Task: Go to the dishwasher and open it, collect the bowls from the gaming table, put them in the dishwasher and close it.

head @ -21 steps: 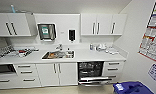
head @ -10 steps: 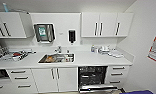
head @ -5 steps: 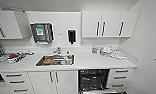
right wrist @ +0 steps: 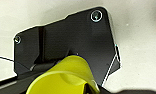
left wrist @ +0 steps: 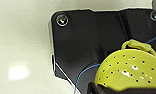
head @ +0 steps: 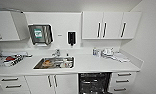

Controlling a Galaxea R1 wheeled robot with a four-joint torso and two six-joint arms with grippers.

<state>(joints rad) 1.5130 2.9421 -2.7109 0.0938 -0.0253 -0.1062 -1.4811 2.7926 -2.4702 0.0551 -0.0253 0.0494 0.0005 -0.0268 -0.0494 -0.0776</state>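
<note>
A long white counter (head: pixel 94 65) is running across the head view, with white wall cabinets (head: pixel 111 25) hanging above it and white drawers (head: pixel 121 81) sitting below at the right. The dishwasher (head: pixel 94 83) is standing open under the counter, right of the middle, showing its dark inside and wire racks between a white cabinet door (head: pixel 65 83) and the drawers. A steel sink (head: pixel 54 62) holding dishes is lying in the counter to its upper left, a steel paper dispenser (head: pixel 40 34) and a dark soap dispenser (head: pixel 71 38) are hanging on the wall behind, and small clutter (head: pixel 107 53) is resting on the counter above the dishwasher. A dish rack (head: pixel 9 60) is sitting at the far left.

Against the earlier head pictures, the whole kitchen is showing larger and lower in the frame, the dishwasher now at the bottom edge: the camera is moving closer.

In the left wrist view a perforated yellow bowl (left wrist: pixel 129 71) with a loop handle is sitting close against the dark plate; in the right wrist view a plain yellow bowl (right wrist: pixel 65 76) is doing the same. Whether the fingers of either gripper are apart or clamped on these bowls cannot be told.
</note>
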